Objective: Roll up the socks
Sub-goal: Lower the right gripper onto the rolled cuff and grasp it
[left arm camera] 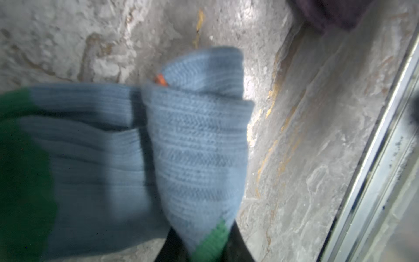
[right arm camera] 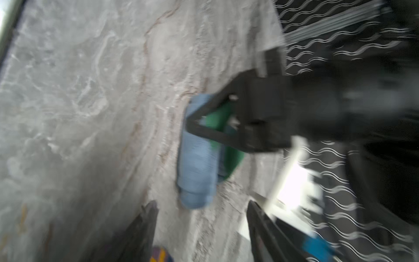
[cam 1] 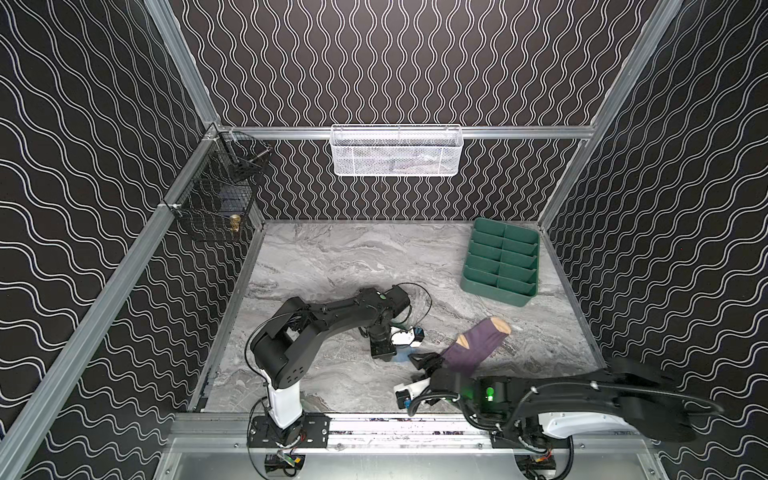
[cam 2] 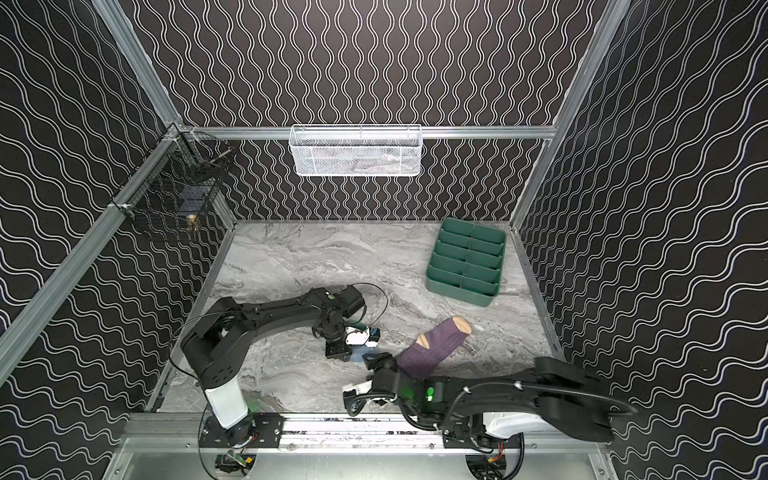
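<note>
Left pincer (right arm camera: 189,123): clamped on a green patch of the light blue ribbed sock (right arm camera: 197,158), which lies part-rolled on the grey marbled counter (cam 1: 332,257).
Right pincer (cam 1: 423,360): jaws apart, nothing between them.
Key relation: the roll's long axis points at the right pincer and ends just ahead of its gap.
Purple tan-toed sock (cam 1: 478,345): flat on the counter, cuff beside the right pincer, toe pointing away.
Likely next: 1 pinch from the right.

Overhead view as I watched: left gripper (cam 1: 390,356) pointed down onto the light blue sock (cam 1: 402,356) — only a sliver showed; right gripper (cam 1: 422,360) sat at the cuff end of the purple sock (cam 1: 478,344) — green divided tray (cam 1: 494,296) farther back.
</note>
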